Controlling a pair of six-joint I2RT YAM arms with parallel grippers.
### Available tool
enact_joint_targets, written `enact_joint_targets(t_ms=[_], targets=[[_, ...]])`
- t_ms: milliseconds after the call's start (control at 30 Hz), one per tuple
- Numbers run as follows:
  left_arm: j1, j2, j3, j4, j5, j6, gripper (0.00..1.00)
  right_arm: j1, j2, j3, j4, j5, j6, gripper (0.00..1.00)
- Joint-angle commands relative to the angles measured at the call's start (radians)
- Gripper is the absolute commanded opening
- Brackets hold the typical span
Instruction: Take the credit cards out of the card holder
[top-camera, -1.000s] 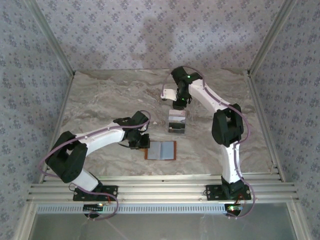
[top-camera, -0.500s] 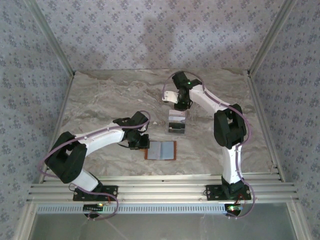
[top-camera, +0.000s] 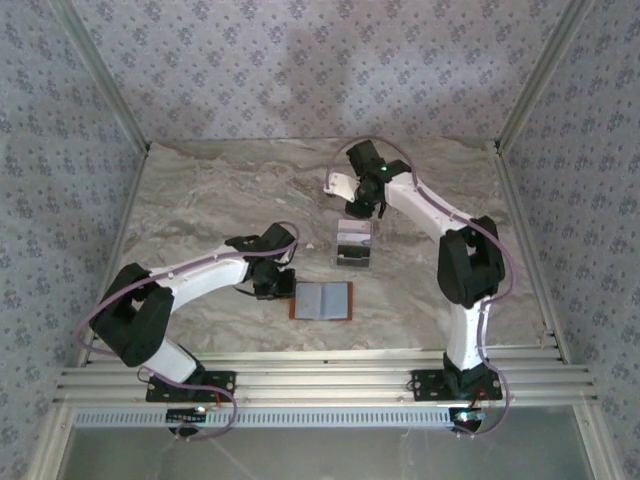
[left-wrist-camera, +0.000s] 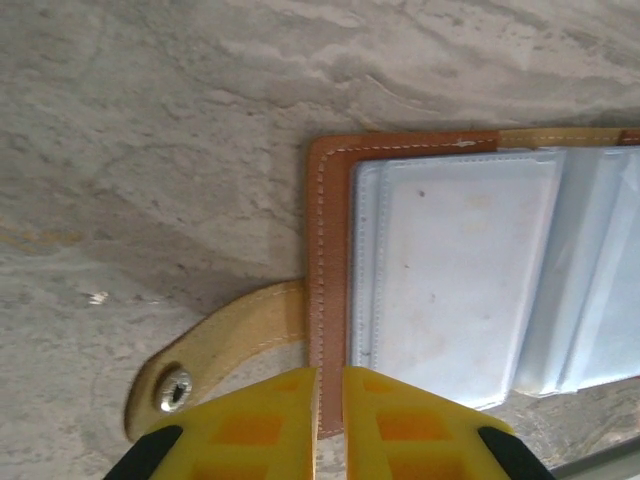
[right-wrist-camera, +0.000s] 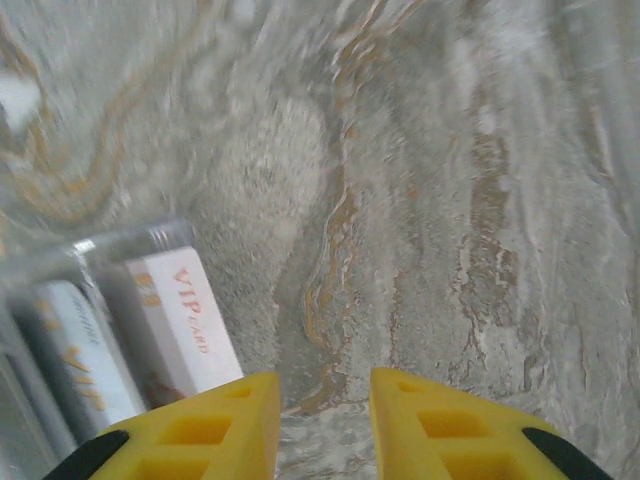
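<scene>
Toward the table's (top-camera: 200, 210) near edge, the card holder (top-camera: 322, 300) is just under the part-open left gripper (left-wrist-camera: 330, 378); the right gripper (right-wrist-camera: 322, 385) is spread, empty.

Left wrist view: card holder (left-wrist-camera: 470, 270) runs off the right edge. Right wrist view: credit cards (right-wrist-camera: 180, 320) blurred, cropped at left.
</scene>
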Motion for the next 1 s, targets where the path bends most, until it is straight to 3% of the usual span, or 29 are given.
enact_joint_targets(t_ms=[0, 333, 800, 967], targets=[[0.03, -0.014, 0.004, -0.028, -0.001, 0.025, 0.14, 0.03, -0.107, -0.06, 0.069, -0.063, 0.251, 0.3], [0.064, 0.055, 0.001, -0.005, 0.057, 0.059, 0.12, 0.108, -0.269, -0.302, 0.205, -0.167, 0.849, 0.34], [0.074, 0.106, -0.051, 0.03, 0.078, 0.076, 0.11, 0.291, -0.299, -0.554, 0.313, -0.313, 1.434, 0.32], [0.086, 0.116, -0.073, 0.046, 0.089, 0.078, 0.11, 0.359, -0.304, -0.603, 0.366, -0.307, 1.507, 0.32]])
